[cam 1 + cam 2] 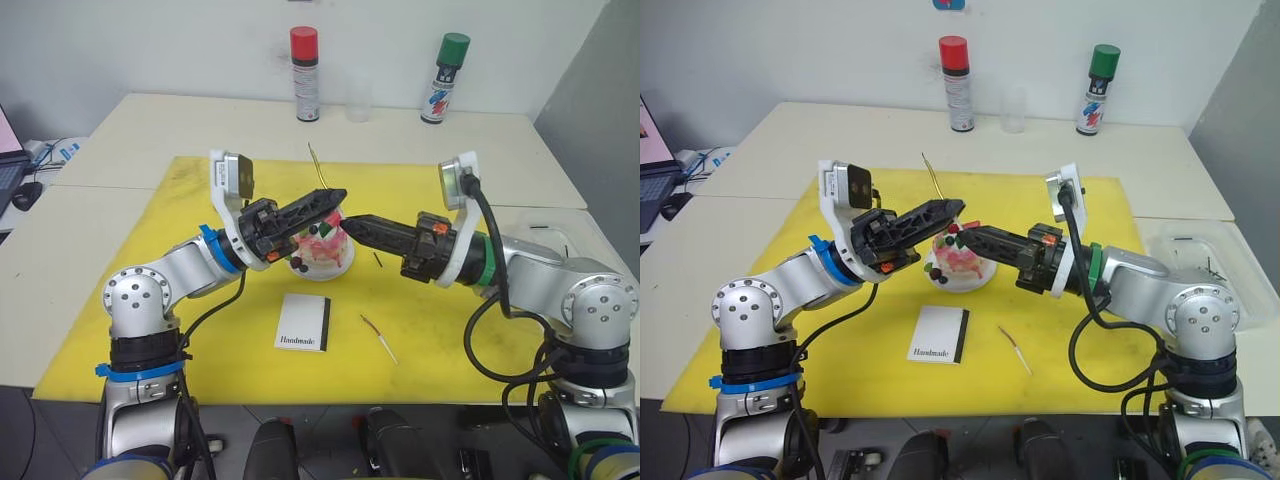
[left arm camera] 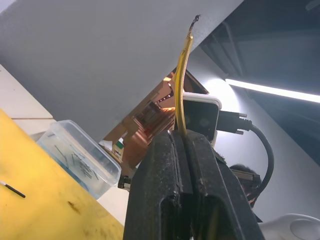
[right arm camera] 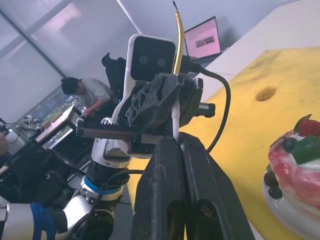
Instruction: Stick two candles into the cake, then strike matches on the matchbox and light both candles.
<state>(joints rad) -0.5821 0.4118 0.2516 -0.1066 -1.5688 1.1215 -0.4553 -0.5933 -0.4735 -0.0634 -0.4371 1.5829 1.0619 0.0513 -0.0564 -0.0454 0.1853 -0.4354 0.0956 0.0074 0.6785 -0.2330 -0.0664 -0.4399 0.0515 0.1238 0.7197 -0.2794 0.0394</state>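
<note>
Here, two robot arms meet over a yellow mat (image 1: 150,330) on a pale table (image 1: 140,130). The left gripper (image 1: 340,196) has its two black fingers pressed together on a thin yellow candle (image 1: 316,166), which rises out of the fingertips at a slant, up and away from the robot. In the left wrist view the same candle stands from the seam between the closed fingers (image 2: 160,190), its top end dark.

The right gripper (image 1: 352,223) points toward the left one, its tips just below and beside the left fingertips. Its fingers (image 3: 200,200) are also closed together, and in the right wrist view a pale thin stick comes up from between them, in line with the candle held by the left gripper behind it; whether they actually grip it cannot be told.

The cake (image 1: 958,262), pink and white with a strawberry, green bits and dark berries on top, sits on its small white plate (image 1: 975,282) directly under both sets of fingertips.

Nearer the robot than the fingers, the matchbox (image 1: 303,322) lies flat on the mat, white with dark script and a dark strip along one edge. A second candle (image 1: 379,338) lies on the mat just beside it, on the right gripper's side. A short dark match (image 1: 377,259) lies on the mat below the right gripper.

Beyond the right arm, off the mat, a clear plastic box (image 1: 1215,262) holds several thin dark sticks. At the table's far edge stand a red-capped spray can (image 1: 305,74), a clear cup (image 1: 359,100) and a green-capped spray can (image 1: 445,78).
</note>
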